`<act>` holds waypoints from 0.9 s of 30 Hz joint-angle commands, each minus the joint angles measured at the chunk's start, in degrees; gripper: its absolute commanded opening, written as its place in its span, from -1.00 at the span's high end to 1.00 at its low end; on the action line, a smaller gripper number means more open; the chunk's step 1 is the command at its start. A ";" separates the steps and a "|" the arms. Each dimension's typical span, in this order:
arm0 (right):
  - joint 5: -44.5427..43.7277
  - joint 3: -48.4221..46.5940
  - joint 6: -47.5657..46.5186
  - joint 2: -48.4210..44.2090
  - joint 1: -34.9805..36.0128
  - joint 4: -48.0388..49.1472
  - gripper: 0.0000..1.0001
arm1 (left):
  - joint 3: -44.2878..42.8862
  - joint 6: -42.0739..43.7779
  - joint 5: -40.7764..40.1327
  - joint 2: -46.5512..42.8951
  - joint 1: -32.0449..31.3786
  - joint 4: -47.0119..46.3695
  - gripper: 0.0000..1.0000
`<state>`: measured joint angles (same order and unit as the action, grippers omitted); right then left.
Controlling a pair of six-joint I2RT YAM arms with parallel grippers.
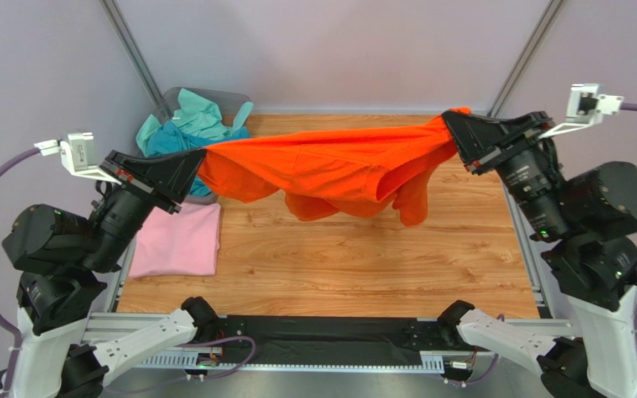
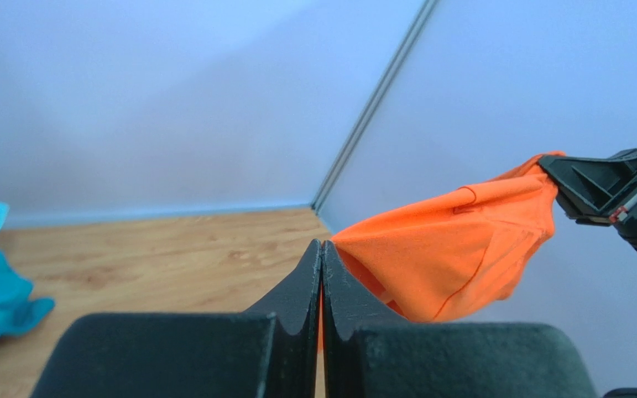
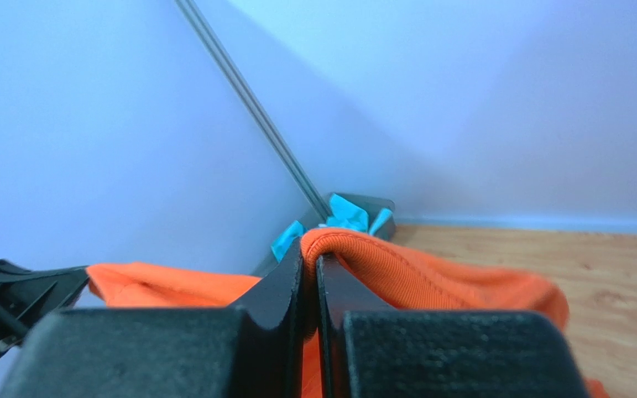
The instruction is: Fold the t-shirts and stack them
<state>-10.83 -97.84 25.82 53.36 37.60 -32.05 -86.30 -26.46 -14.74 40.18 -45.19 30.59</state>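
Both jaws clamp the orange t-shirt above wooden tabletop; pale lilac walls

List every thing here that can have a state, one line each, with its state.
orange t-shirt: unfolded, held up off the table
pink t-shirt: folded, flat on table
teal t-shirt: crumpled in bin
mint t-shirt: crumpled in bin
left tool: shut on orange t-shirt
right tool: shut on orange t-shirt

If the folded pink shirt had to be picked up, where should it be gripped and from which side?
Best bet: pinch the pink shirt at its right edge, coming in low across the bare table. It lies flat and folded, so only an edge gives the jaws something to close on; the left arm overhangs its other side.
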 commanded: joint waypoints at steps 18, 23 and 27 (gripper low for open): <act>12.72 -24.12 -13.08 31.60 -21.86 -3.71 1.00 | -29.03 10.89 -11.90 40.03 17.14 1.49 1.00; 22.52 -49.68 -14.05 43.30 -24.25 -7.58 1.00 | -45.87 15.47 -9.43 50.69 17.77 3.07 1.00; 22.43 -45.61 -14.49 39.20 -24.33 -6.88 1.00 | -42.67 15.47 -11.53 46.67 17.77 2.20 1.00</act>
<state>7.40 -141.23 13.15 99.33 13.15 -41.74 -128.38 -13.56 -24.84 93.86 -27.73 34.85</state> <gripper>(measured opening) 0.044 0.003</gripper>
